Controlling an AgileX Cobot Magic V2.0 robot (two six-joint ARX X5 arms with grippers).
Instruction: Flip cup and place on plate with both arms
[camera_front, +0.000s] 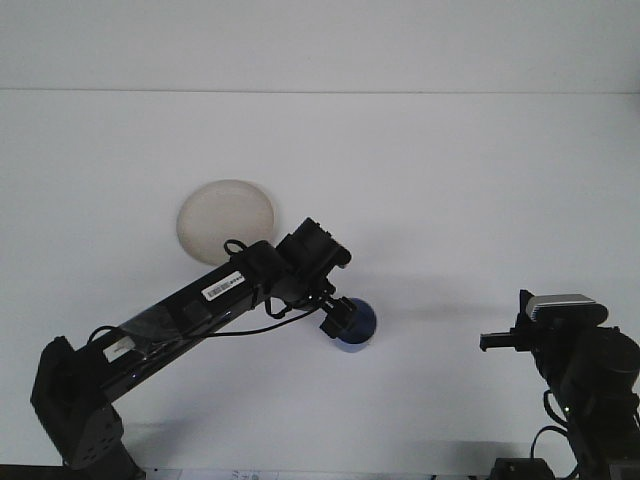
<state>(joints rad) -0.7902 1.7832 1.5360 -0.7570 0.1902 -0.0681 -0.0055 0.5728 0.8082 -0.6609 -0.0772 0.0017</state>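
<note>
Left gripper (341, 318) overlaps rim of small blue cylindrical cup (356, 328), mid-table; jaw state unclear. Right gripper (492, 341) idle, well apart. Round beige plate (226, 218) behind-left. Risk: off-centre contact tips or shoves cup.

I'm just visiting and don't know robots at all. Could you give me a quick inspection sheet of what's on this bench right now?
Surface: white table, evenly lit, no stains seen.
Job's things: blue cup near the middle; round beige plate further back and to the left, apart from the cup.
Clutter: nothing seen.
Grippers: left gripper stretched out to the cup, overlapping its left side; whether it grips cannot be told. Right gripper raised at the right edge, away from both things.
Cables: black cable looping under the left arm.
Surroundings: plain white wall behind the table.
</note>
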